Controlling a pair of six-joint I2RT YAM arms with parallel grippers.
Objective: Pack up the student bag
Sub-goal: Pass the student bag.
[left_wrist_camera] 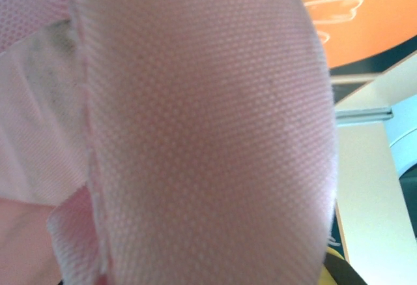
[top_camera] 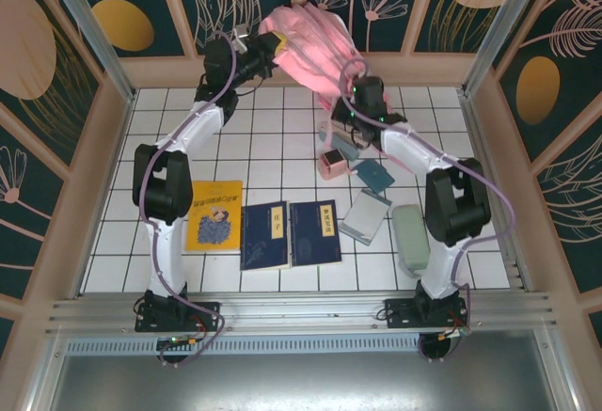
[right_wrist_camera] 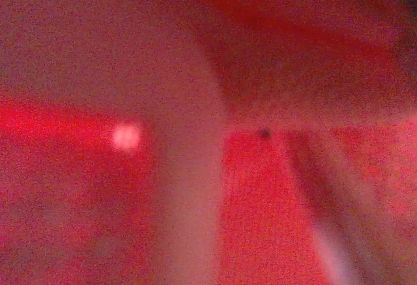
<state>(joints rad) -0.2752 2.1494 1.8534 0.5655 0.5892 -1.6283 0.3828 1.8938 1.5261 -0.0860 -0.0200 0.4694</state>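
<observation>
1. We are finding a yellow book (top_camera: pixel 214 215) and two blue books (top_camera: pixel 265 235) lying nearest on the table (top_camera: pixel 122 251). Their cover labels are too small to read.
2. To the right of them and behind them a green case (top_camera: pixel 411 235), a grey book (top_camera: pixel 365 215), a teal book (top_camera: pixel 377 177) and a pink box (top_camera: pixel 331 163) are lying loose.
3. Farthest back, the bag (top_camera: pixel 310 49) is hanging raised. The left gripper (top_camera: pixel 273 46) is at its top and the right gripper (top_camera: pixel 346 110) is beneath it. Pink fabric (left_wrist_camera: pixel 208 128) is blocking the wrist cameras, but the left gripper is clamped on the bag; we cannot tell whether the right gripper is clamped.
4. We are judging that a shallow hold could let the bag slip onto the pink box.
</observation>
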